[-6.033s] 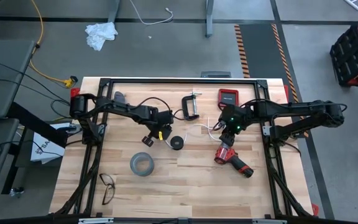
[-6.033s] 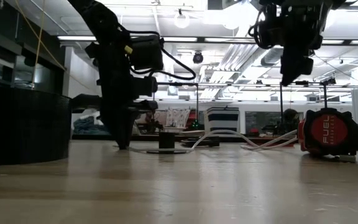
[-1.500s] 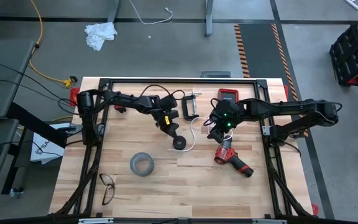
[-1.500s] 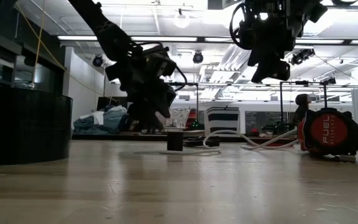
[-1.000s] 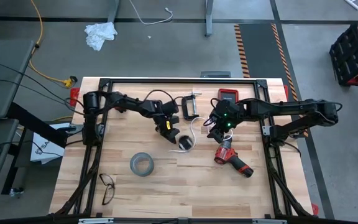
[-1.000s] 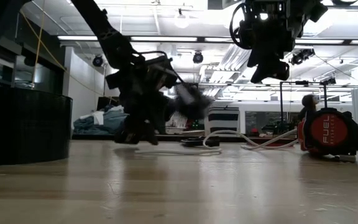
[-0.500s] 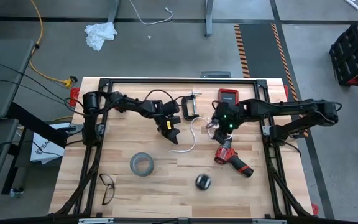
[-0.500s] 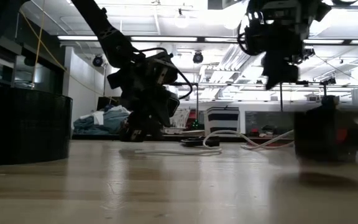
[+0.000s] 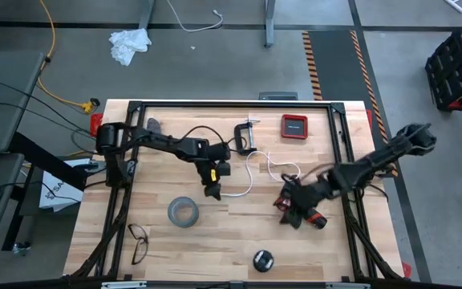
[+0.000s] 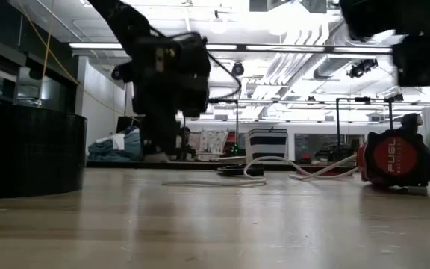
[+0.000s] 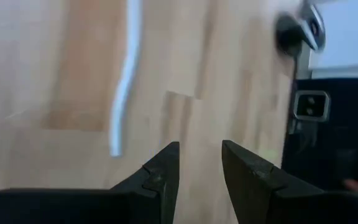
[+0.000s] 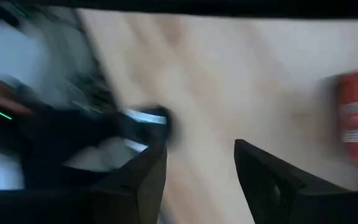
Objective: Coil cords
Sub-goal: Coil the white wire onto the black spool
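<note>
The thin white cable (image 9: 249, 171) lies in loose curves mid-table, its near end by my left gripper (image 9: 212, 191). The small black round disc (image 9: 261, 258) lies flat near the table's near edge, apart from the cable as far as the high view shows. My left gripper is open just above the wood, with nothing between its fingers (image 11: 201, 168); the cable (image 11: 126, 81) runs off to one side of them. My right gripper (image 9: 289, 210) hangs open (image 12: 197, 177) and blurred over the red drill (image 9: 303, 209), holding nothing.
A grey tape roll (image 9: 182, 212) and eyeglasses (image 9: 138, 243) lie at the near left. A black clamp (image 9: 246, 138) and a red box (image 9: 293, 125) sit at the far side. A black frame (image 9: 231, 104) borders the table. The drill (image 10: 394, 161) stands right of the cable.
The disc has shot away from my left gripper and come to rest near the table's near edge, while the cable has shifted into a different curve. My right gripper has swung from above the cable toward the near edge, over the drill. My left gripper has rolled and shifted slightly nearer.
</note>
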`<state>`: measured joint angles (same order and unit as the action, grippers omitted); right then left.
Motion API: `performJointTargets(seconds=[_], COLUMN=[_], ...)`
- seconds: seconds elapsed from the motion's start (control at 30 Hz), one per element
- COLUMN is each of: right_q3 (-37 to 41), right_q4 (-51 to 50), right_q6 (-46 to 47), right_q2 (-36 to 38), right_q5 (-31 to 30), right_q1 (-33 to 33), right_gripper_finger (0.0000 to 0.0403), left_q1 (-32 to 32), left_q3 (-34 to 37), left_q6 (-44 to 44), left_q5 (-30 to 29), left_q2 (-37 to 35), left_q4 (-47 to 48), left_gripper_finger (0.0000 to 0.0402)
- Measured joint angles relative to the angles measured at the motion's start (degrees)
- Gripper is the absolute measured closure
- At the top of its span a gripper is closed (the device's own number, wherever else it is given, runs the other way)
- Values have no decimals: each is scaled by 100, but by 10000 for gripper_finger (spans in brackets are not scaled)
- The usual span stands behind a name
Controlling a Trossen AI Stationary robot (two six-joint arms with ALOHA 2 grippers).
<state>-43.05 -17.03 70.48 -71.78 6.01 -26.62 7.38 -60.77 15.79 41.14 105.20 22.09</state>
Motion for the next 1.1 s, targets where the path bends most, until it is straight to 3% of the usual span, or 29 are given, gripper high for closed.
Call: performJointTargets(seconds=[0.1, 0.2, 0.27, 0.47, 0.67, 1.1], right_q3=[580, 769, 677, 106, -351, -481], right_q4=[1526, 2089, 2179, 2202, 2209, 1882], right_q6=[1754, 3092, 3551, 4012, 4471, 4933], right_q2=[-196, -626, -975, -1931, -2562, -2770], right_q5=[-886, -1644, -1794, -1522, -1807, -2524], right_q1=[-683, -1208, -1439, -1775, -2147, -2749], right_gripper_finger=[223, 233, 241, 253, 254, 254], left_q1=[-53, -50, -26, 11, -126, -981], left_q3=[0, 0, 0, 0, -2, -2], left_q6=[-406, -859, -1093, -1051, -439, 452], left_q5=[-153, -281, -279, -283, -298, -1167], left_q2=[-286, -605, -812, -1303, -1621, -1665], left_q4=[152, 233, 272, 280, -15, -370], left_gripper_finger=[286, 286, 286, 286, 286, 286])
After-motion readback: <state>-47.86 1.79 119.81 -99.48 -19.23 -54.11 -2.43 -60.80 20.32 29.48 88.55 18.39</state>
